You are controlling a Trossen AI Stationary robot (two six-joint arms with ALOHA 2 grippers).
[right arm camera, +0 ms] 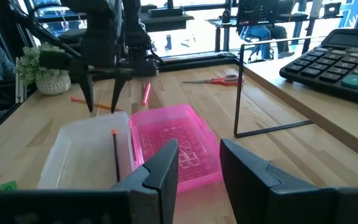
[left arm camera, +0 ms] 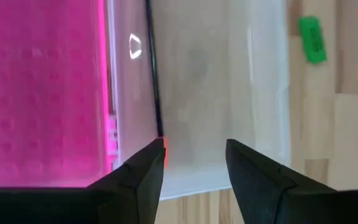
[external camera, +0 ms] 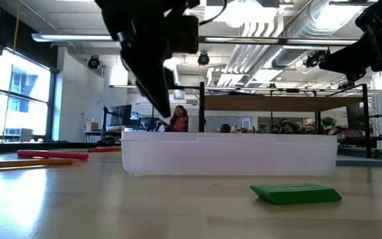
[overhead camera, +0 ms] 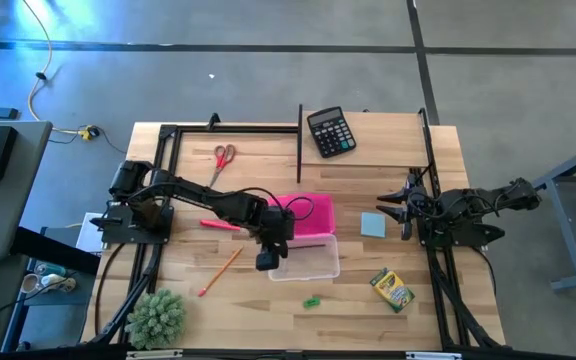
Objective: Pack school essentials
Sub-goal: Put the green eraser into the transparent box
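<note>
A clear plastic box [overhead camera: 313, 268] [external camera: 231, 156] sits mid-table beside a pink tray [overhead camera: 308, 215] [right arm camera: 173, 137]. One thin dark pencil [left arm camera: 151, 74] [right arm camera: 115, 158] with a red end lies flat on the box's floor, along the wall next to the pink tray. My left gripper [overhead camera: 267, 258] [left arm camera: 194, 146] hovers open above the box's left end, over that pencil's red end. On the wood lie the second pencil [overhead camera: 219, 272], pink pen [overhead camera: 218, 224], scissors [overhead camera: 223, 155], light-blue square [overhead camera: 372, 224], crayon box [overhead camera: 392, 289] and green piece [overhead camera: 312, 301] [external camera: 296, 193]. My right gripper [overhead camera: 390, 203] [right arm camera: 199, 152] waits open at the table's right.
A black calculator [overhead camera: 330, 131] rests at the far edge, and a fuzzy plant ball [overhead camera: 156, 317] stands at the near left corner. Thin black frame rods [overhead camera: 299, 140] stand behind the pink tray. The green piece lies between the box and the near edge.
</note>
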